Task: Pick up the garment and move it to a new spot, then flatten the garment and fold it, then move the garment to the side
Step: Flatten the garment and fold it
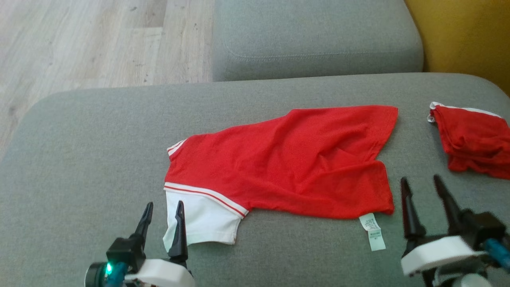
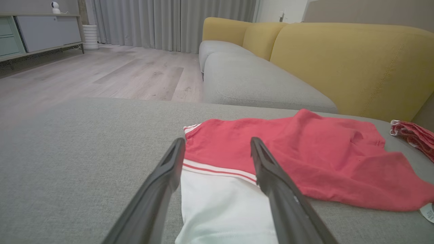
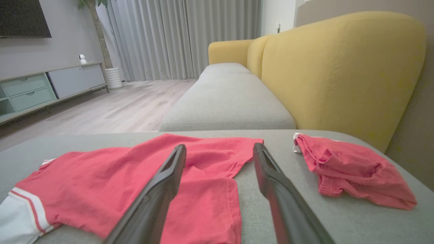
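A red garment (image 1: 291,159) with a white, red-striped sleeve lies spread across the grey sofa seat (image 1: 79,159); it also shows as the garment (image 2: 288,156) and the garment (image 3: 118,183). My left gripper (image 1: 164,209) stands open at the sleeve's left edge, its right finger over the white cloth, nothing held. In the left wrist view, the left gripper (image 2: 217,145) straddles the white sleeve (image 2: 223,203). My right gripper (image 1: 422,183) is open just right of the garment's lower right corner. The right gripper (image 3: 219,150) points past that corner.
A second red garment (image 1: 474,139) lies bunched at the seat's right edge, also seen as the bunched garment (image 3: 352,169). A white care label (image 1: 372,231) sticks out below the hem. Yellow backrest (image 3: 339,74) to the right, another grey cushion (image 1: 314,36) behind, wood floor (image 1: 79,40) beyond.
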Robot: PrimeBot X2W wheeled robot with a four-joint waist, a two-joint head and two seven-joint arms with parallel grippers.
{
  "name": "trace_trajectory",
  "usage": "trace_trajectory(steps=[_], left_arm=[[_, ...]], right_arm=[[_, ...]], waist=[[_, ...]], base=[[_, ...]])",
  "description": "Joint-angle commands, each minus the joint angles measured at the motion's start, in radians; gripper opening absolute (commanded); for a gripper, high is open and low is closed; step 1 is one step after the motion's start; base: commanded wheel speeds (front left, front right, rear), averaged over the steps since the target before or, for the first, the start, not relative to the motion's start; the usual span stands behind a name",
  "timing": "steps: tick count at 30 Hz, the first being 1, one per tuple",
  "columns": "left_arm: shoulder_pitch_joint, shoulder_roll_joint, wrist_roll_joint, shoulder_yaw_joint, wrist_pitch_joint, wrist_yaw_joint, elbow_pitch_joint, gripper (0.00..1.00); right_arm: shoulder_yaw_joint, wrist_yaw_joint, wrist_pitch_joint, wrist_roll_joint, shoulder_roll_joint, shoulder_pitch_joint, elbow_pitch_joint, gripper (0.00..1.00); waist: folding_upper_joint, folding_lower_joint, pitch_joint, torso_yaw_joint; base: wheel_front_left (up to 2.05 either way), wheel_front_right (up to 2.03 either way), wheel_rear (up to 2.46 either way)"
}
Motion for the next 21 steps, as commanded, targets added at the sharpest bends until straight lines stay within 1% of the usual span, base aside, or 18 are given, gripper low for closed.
trace_trajectory(steps=[1, 11, 21], left_arm=[[-0.03, 0.008, 0.008, 0.043, -0.013, 0.007, -0.032, 1.0], [-0.005, 0.006, 0.005, 0.051, -0.016, 0.007, -0.024, 1.0], [-0.003, 0.009, 0.004, 0.055, -0.016, 0.015, -0.025, 1.0]], right_arm=[[0.031, -0.001, -0.009, 0.006, -0.005, -0.013, -0.021, 1.0], [0.065, -0.001, -0.027, 0.021, -0.005, -0.023, 0.083, 1.0], [0.076, -0.001, -0.04, 0.024, -0.005, -0.042, 0.116, 1.0]], waist=[[0.0, 0.0001, -0.003, 0.001], [0.0, 0.0001, -0.005, 0.01], [0.0, 0.0001, 0.003, 0.014]], base=[[0.0, 0.0, 0.0], [0.0, 0.0, 0.0], [0.0, 0.0, 0.0]])
